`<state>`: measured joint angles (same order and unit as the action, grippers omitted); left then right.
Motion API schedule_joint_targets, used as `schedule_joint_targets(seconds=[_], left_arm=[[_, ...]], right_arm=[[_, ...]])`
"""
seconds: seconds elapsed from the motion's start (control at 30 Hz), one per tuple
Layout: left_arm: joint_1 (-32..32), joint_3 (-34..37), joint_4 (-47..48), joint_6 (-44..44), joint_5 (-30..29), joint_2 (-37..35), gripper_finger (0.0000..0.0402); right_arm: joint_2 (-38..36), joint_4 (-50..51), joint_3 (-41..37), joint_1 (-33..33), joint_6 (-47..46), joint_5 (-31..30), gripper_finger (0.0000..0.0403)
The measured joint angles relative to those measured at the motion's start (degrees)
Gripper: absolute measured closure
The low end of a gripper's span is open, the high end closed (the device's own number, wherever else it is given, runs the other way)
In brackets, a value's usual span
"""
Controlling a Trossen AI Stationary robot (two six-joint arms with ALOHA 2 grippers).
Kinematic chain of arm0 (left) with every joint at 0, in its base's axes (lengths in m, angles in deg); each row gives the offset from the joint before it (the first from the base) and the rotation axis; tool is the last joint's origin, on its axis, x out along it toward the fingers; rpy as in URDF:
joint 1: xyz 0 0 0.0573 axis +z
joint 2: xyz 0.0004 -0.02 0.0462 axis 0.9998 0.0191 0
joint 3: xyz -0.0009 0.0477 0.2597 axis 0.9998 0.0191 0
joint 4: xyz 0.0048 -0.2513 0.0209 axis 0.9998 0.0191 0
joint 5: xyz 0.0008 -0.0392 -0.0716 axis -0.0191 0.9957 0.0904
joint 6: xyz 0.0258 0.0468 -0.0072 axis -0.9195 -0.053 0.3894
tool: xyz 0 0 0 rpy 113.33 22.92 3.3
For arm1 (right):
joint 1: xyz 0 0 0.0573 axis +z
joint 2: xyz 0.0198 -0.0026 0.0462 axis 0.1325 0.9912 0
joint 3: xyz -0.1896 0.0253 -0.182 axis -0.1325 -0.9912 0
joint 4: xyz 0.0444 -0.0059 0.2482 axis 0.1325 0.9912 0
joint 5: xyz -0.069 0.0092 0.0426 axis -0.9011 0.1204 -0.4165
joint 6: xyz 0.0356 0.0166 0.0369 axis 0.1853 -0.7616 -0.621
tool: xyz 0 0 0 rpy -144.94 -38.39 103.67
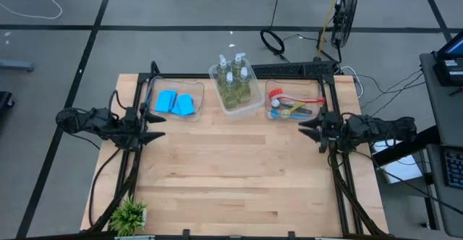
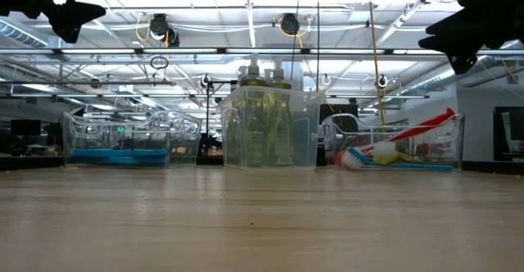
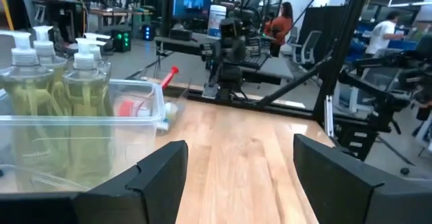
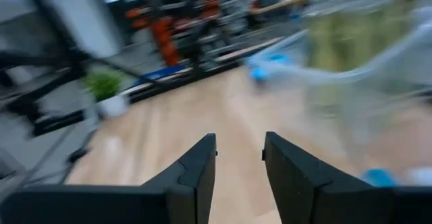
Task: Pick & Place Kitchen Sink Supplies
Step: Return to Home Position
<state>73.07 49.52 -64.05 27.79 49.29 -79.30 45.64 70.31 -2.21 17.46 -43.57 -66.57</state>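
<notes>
1. Left fingers (image 1: 153,133) hover at the tabletop's (image 1: 231,175) left edge, spread wide, holding nothing.
2. Right fingers (image 1: 307,128) hover at the right edge, narrowly parted, empty.
3. Along the upper edge, blue sponges (image 1: 176,104) lie in the left bin (image 1: 197,88), soap bottles (image 1: 234,81) stand in the centre bin (image 1: 249,108), and brushes (image 1: 293,104) lie in the right bin (image 1: 311,87).
4. A potted plant (image 1: 130,215) sits at the lower left.

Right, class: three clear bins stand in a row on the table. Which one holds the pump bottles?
The middle bin, packed with upright pump bottles of yellow-green soap. The left bin holds blue sponges, and the right bin holds brushes.
</notes>
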Motion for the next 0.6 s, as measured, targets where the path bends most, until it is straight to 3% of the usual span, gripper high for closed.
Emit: schedule_joint_targets(seconds=[0.17, 0.4, 0.6], left_arm=[[0.0, -0.03, 0.0, -3.05, 2.43, 0.01, 0.0133], [0.0, 0.54, -0.07, -4.04, 2.67, 0.01, 0.0133], [0.0, 5.42, -3.96, -3.62, 2.75, 0.01, 0.0133]], right_arm=[[-1.94, -4.73, -4.34, 0.02, 0.52, 8.93, 0.0289], [-1.88, -4.83, -6.3, 0.0, -0.03, 9.15, 0.0289], [-1.87, -8.24, -9.89, 0.0, -0.63, 9.25, 0.0288]])
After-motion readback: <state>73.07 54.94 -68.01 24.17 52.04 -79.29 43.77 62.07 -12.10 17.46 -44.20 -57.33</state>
